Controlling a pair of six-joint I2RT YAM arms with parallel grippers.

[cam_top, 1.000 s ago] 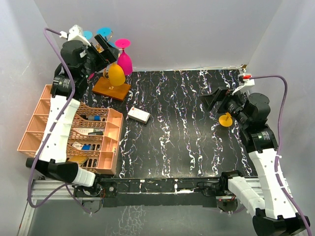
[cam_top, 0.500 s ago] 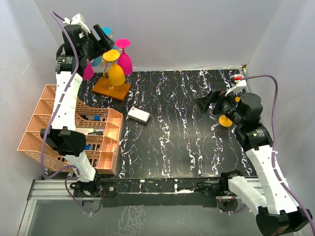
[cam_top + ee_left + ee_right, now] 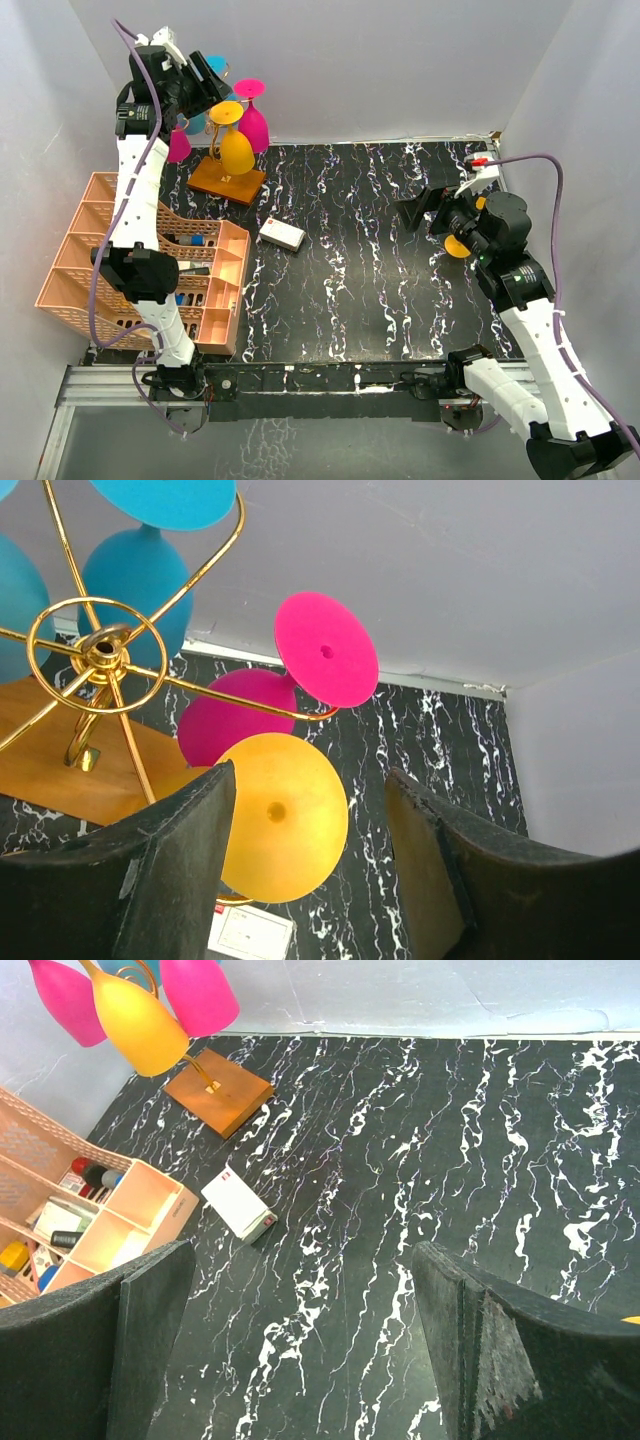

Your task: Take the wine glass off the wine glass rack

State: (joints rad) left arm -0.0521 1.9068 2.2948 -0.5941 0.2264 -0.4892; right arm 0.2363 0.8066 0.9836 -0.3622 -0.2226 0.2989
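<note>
**Reach for the hanging yellow glass**

High at the back corner, the left gripper [image 3: 310, 780] hovers over the wine glass rack [image 3: 105, 652]. Its fingers are partly open, with nothing between them. The yellow wine glass [image 3: 280, 815] hangs upside down just below and ahead of that gap, its foot caught in one of the gold wire arms. That hold is why the arm is up so high: as I judge it, the foot has to slide out along the wire before the glass can drop free.

A pink glass [image 3: 325, 650] hangs just beyond the yellow one, and blue glasses [image 3: 130, 580] hang off to the gripper's left. They are crowded, so a careless pull could knock a neighbour. The rack's wooden base [image 3: 227, 180] stands on the tabletop [image 3: 350, 280], well below the gripper.

Across the tabletop, the right gripper [image 3: 302, 1250] is also parted and empty, held high and well clear of the rack. An orange glass [image 3: 458, 246] lies close behind it. A white box [image 3: 282, 234] and a peach basket [image 3: 70, 270] lie off toward the rack side.
</note>
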